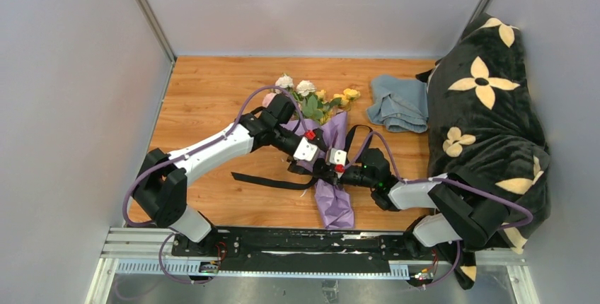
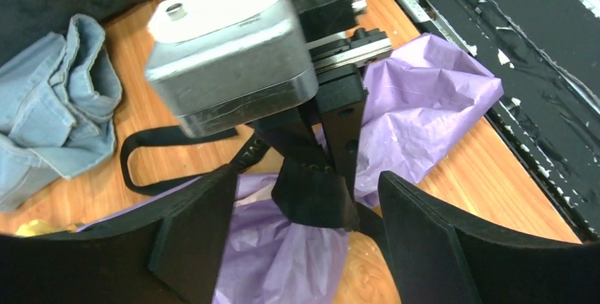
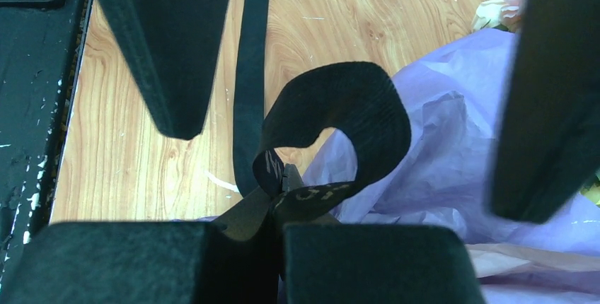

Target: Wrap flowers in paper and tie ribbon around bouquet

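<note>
Flat bouquet (image 1: 337,133): pink, white, yellow flowers (image 1: 315,99) in lavender paper (image 1: 334,205), black ribbon (image 1: 272,181) at its middle.

You will see pale lettering on the black ribbon (image 3: 311,194) near its pinched fold; it is too creased to read. No other text is legible.

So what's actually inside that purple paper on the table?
The flowers: white and yellow blooms and green leaves poke out of the far end of the paper. The stems are covered by it and cannot be seen. A black ribbon lies across the outside.
</note>
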